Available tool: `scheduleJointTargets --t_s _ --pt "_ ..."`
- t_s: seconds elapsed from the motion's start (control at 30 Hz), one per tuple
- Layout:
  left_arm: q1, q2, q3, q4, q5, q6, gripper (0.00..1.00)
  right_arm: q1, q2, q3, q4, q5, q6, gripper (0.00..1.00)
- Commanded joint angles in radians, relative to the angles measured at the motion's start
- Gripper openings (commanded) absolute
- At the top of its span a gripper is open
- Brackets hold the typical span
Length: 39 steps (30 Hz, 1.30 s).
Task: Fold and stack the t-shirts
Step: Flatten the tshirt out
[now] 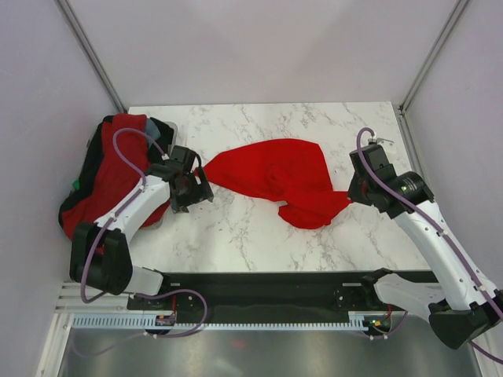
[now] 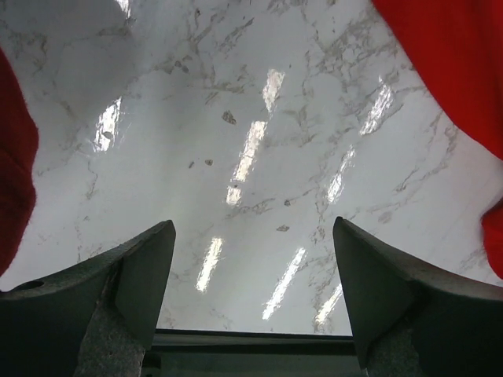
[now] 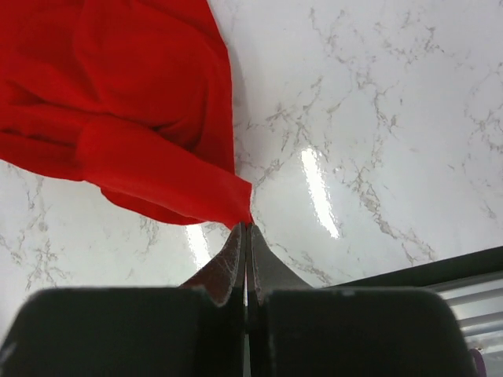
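Note:
A bright red t-shirt (image 1: 275, 177) lies crumpled across the middle of the marble table (image 1: 251, 236). My right gripper (image 1: 351, 191) is at its right edge. In the right wrist view its jaws are pressed together (image 3: 247, 228) with a corner of the red t-shirt (image 3: 134, 118) pinched at their tips. My left gripper (image 1: 192, 188) sits by the shirt's left end. In the left wrist view it stands open (image 2: 253, 236) over bare marble with nothing between its fingers. Red cloth (image 2: 448, 71) shows at the upper right and at the left edge of that view.
A light grey bin (image 1: 90, 184) at the table's left edge holds more red t-shirts (image 1: 118, 157), and the left arm reaches over it. Bare marble lies in front of and behind the shirt. Frame posts stand at the back corners.

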Motion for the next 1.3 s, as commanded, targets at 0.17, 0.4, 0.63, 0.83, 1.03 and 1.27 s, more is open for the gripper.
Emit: scheduleJointTargets --t_s 0.17,0.4,0.63,0.83,1.03,1.27 --pt "0.08 0.166 0.151 0.146 -0.053 -0.063 0.83 -0.046 -0.083 -0.125 0.066 -0.021 -0.063 0.0" --pt "0.147 0.413 0.34 0.158 -0.048 -0.062 0.78 -0.143 -0.081 -0.162 0.104 -0.086 -0.129 0.0" --pt "0.166 0.628 0.531 0.133 -0.079 -0.071 0.72 -0.164 -0.024 -0.181 0.173 -0.179 -0.177 0.0" --pt "0.169 0.719 0.579 0.133 -0.085 -0.081 0.66 -0.172 0.009 -0.219 0.216 -0.206 -0.201 0.0" --pt "0.169 0.719 0.556 0.13 -0.111 -0.088 0.41 -0.178 0.024 -0.222 0.237 -0.216 -0.206 0.0" --pt "0.169 0.699 0.573 0.088 -0.108 -0.075 0.02 -0.18 0.035 -0.208 0.24 -0.227 -0.207 0.0"
